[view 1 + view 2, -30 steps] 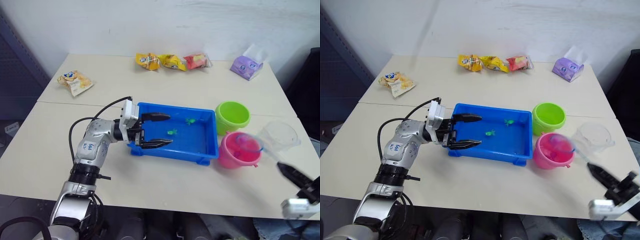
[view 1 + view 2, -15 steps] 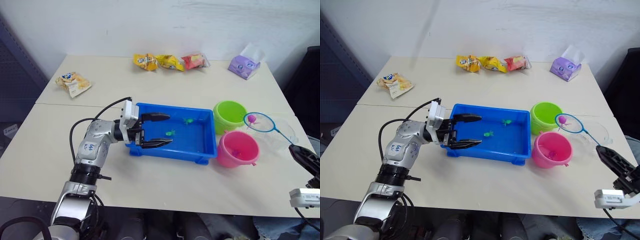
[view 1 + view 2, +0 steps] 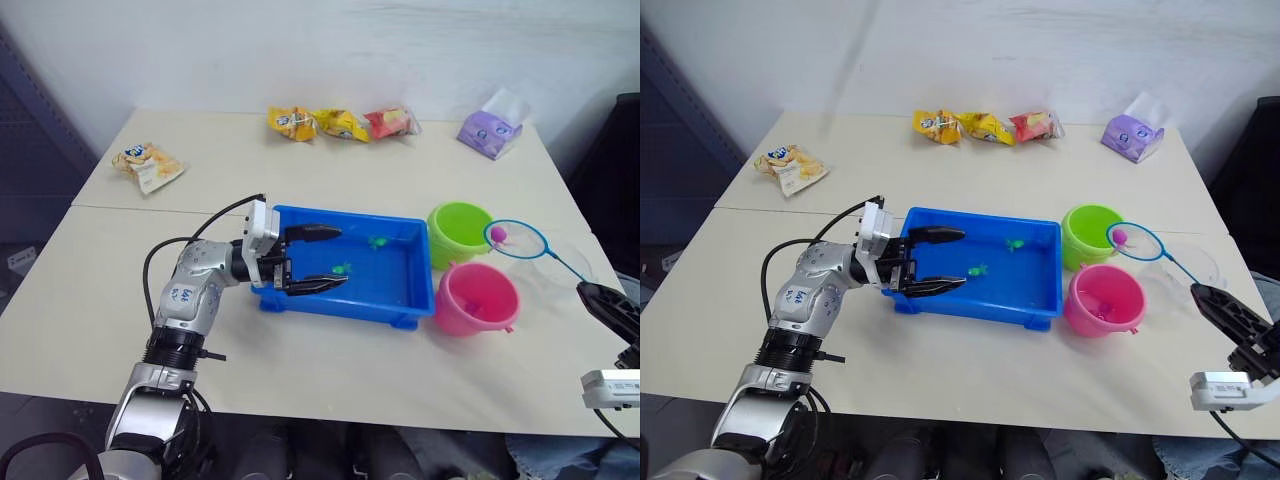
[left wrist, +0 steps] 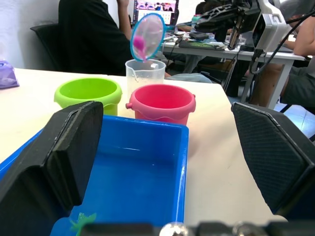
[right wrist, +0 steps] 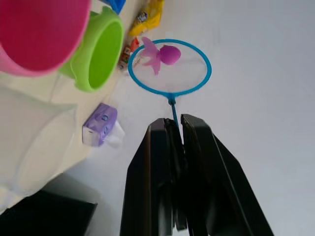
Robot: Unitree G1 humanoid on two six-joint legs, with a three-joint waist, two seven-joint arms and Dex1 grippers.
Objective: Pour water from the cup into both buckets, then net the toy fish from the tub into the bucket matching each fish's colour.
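Observation:
The blue tub [image 3: 350, 213] holds two green toy fish [image 3: 378, 241], [image 3: 343, 268]. My left gripper [image 3: 322, 259] stands open over the tub's left end, one finger [image 4: 69, 152] on each side of the water. To the right of the tub stand the lime green bucket [image 3: 462, 230] and the pink bucket [image 3: 476, 297]. The clear cup [image 3: 565, 262] stands upright to the right of them at the table's right edge. My right gripper [image 5: 170, 123] is shut on the stick of the net [image 3: 516, 238]. Its hoop hangs in the air above the buckets with a pink fish [image 5: 160, 55] in it.
Three snack packs [image 3: 340, 123] lie along the table's far edge, a purple tissue pack [image 3: 490, 132] at the far right, and another snack bag [image 3: 148, 165] at the far left. Beyond the table's right edge are a desk and a seated person [image 4: 93, 34].
The net has risen from the pink bucket's mouth to above and behind it, and a pink fish shows in the hoop. The right gripper rose. The left arm stayed put.

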